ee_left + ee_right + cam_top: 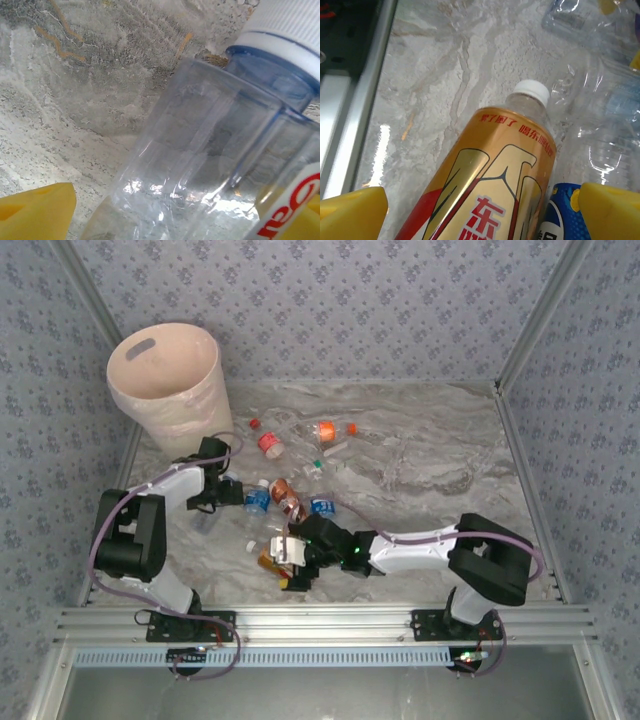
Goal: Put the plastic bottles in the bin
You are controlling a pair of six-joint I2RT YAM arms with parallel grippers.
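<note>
The left end effector (170, 220) has its yellow fingers (35, 212) apart on either side of a clear bottle (200, 150). Bare desk (450, 450) shows between one finger and the bottle's wall, so nothing is clamped. That bottle lies on its side between the fingers, its ribbed white cap (295, 30) ahead and to the right of them. The right end effector (480, 212) is likewise spread wide and straddles a gold-labelled bottle (490, 185), whose smooth cap (531, 92) points away from the fingers. A blue-labelled bottle (562, 220) lies just beside its right finger. The other plastic bottles (270, 445) are scattered ahead of both end effectors, and the bin (190, 410) stands beyond the left one and further to its left. The bottles look empty: thin-walled, very light, glossy and round. They are likely to dent under a squeeze and to roll or slip out sideways. The best hold is probably across the middle of the body, on the label film, with gentle pressure. The desk is hard, veined grey marble pattern, and the bin is smooth pale plastic, tapered, with a wide mouth.
</note>
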